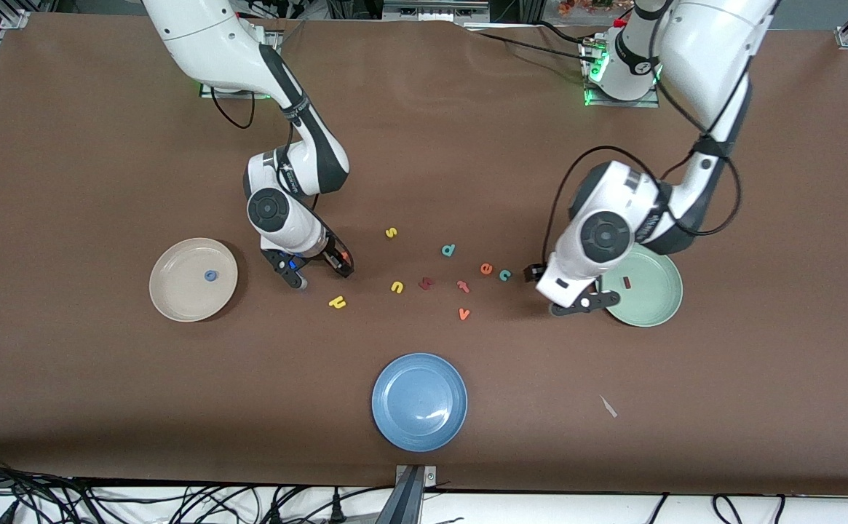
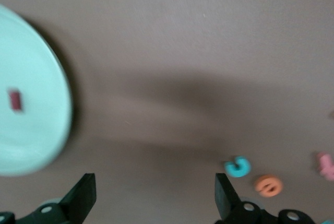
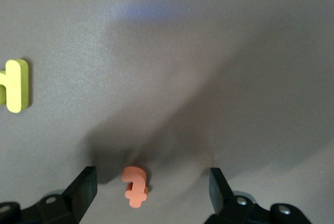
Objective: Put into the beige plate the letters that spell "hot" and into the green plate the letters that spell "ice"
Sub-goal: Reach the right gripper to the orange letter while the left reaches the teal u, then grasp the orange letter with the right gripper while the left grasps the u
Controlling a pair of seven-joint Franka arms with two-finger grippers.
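Beige plate (image 1: 193, 279) sits toward the right arm's end of the tabletop (image 1: 758, 407), with the blue "o" (image 1: 210, 276) lying in it. Green plate (image 1: 643, 289) sits toward the left arm's end; the dark red "i" (image 1: 627, 283) lies in it, seen in the left wrist view as a small red bar (image 2: 15, 100) on the pale green surface (image 2: 31, 114).

Right hand (image 1: 319, 268) is low over bare tabletop between the beige plate and the loose letters. Fingers spread, nothing between them. Right wrist view: the orange "t" (image 3: 135, 186) lies flat on the tabletop between the two fingers (image 3: 83, 187), touching neither; the yellow "h" (image 3: 15, 85) is off to one side. In the front view the yellow "h" (image 1: 337, 302) lies just beside this hand, a little nearer the front camera.

Left hand (image 1: 568, 291) is well above the tabletop at the rim of the green plate — fingers spread, empty. The teal "c" (image 1: 505, 274) and orange "e" (image 1: 486, 268) lie side by side just beside it, toward the middle of the tabletop; both show in the left wrist view, "c" (image 2: 238, 167) and "e" (image 2: 269, 186), near one fingertip (image 2: 225, 195).

Other letters are scattered in the middle. Blue plate (image 1: 419, 401) sits nearest the front camera.
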